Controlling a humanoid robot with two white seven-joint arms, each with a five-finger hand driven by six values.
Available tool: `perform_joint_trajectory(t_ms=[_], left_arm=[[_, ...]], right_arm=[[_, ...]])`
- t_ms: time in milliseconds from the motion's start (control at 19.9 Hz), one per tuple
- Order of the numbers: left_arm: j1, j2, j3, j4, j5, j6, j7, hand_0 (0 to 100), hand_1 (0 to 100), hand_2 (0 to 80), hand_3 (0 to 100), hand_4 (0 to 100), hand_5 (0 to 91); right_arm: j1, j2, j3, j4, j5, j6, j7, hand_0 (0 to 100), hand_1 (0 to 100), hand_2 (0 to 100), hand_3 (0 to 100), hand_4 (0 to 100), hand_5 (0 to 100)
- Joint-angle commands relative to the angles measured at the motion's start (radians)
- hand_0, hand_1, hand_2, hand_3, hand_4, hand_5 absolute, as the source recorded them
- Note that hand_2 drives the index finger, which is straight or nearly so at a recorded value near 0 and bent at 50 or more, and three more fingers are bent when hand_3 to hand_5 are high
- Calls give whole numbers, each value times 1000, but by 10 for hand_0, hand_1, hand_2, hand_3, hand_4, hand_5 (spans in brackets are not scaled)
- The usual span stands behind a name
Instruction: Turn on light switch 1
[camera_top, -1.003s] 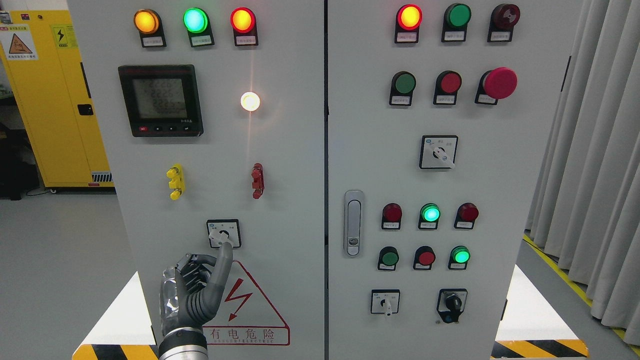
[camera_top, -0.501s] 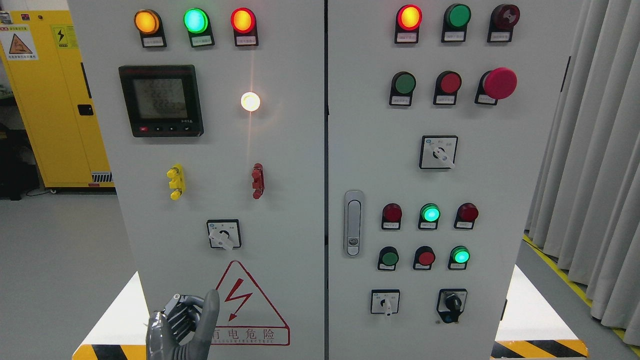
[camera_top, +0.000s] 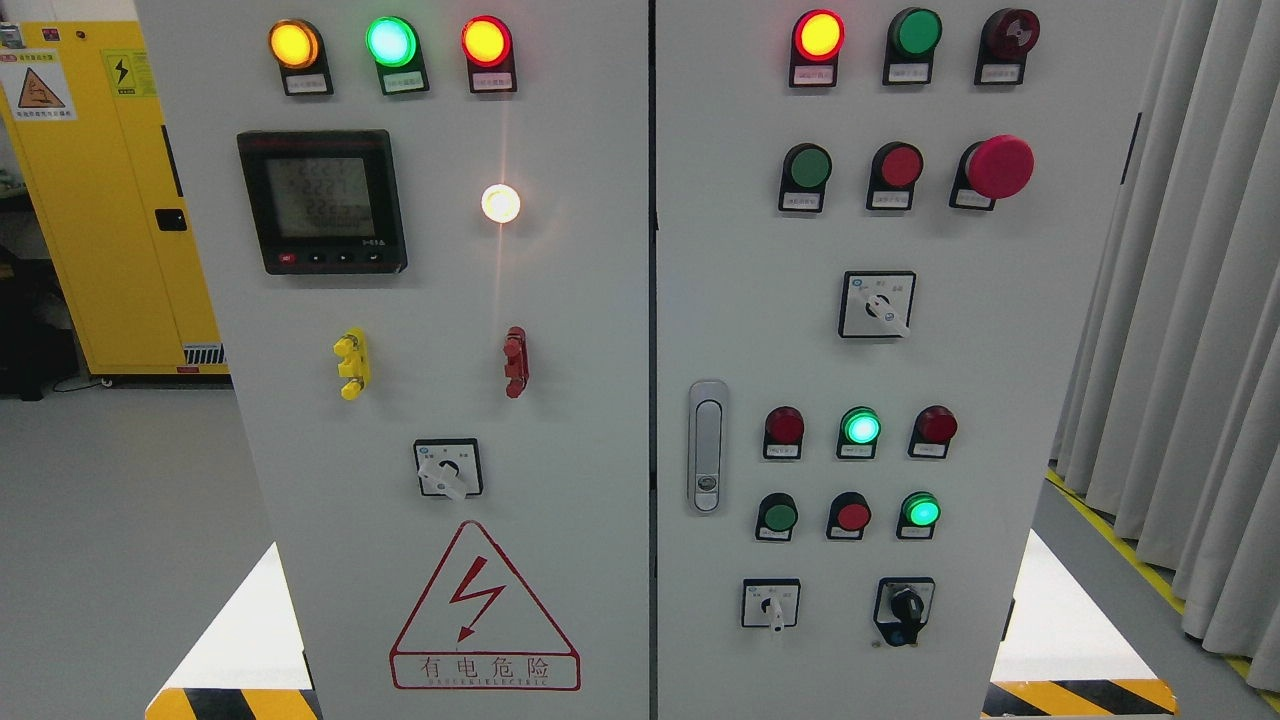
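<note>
A small rotary selector switch (camera_top: 448, 468) with a white lever sits on the left door of the grey electrical cabinet (camera_top: 560, 440), above the red warning triangle (camera_top: 484, 610). Its lever points down and to the right. A round white lamp (camera_top: 500, 203) glows brightly higher up on the same door. Neither of my hands shows in the head view.
The left door also carries a digital meter (camera_top: 321, 200), three lit lamps along the top, and a yellow (camera_top: 351, 363) and a red (camera_top: 515, 361) terminal. The right door holds several buttons, selector switches and a handle (camera_top: 707, 446). A yellow cabinet (camera_top: 100, 190) stands at back left, curtains (camera_top: 1190, 330) at right.
My left hand, whose fingertip was at the selector switch a second ago, has dropped down and left the picture. The switch lever and the lamps look unchanged.
</note>
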Motion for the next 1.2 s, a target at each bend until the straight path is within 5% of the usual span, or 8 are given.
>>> perform_joint_trajectory(t_ms=[0,301,552,602,752,1153], left_arm=[[83,43,145,280,67,-60,-42,23,334,642,978,945,824],[140,66,121,623,66,-189,-68,31,326,545,896,875,706],[144,70,118,922,64,-258,-221,140,349,380,620,632,350],[144,70,116,971,63,-268,-234,150,350,347,555,564,223],[144,69,112,1093,58,-271,-246,178,352,285,451,447,30],[94,53,46,1423,50,-255,-264,248,349,0,28,88,0]], right_arm=[[0,0,0,0,0,-1,1,0,500,40,0,0,0],[0,0,0,0,0,-1,1,0,500,40,0,0,0],[0,0,0,0,0,-1,1,0,500,40,0,0,0],[0,0,0,0,0,-1,1,0,500,40,0,0,0],[0,0,0,0,0,-1,1,0,500,40,0,0,0],[0,0,0,0,0,-1,1,0,500,40,0,0,0]])
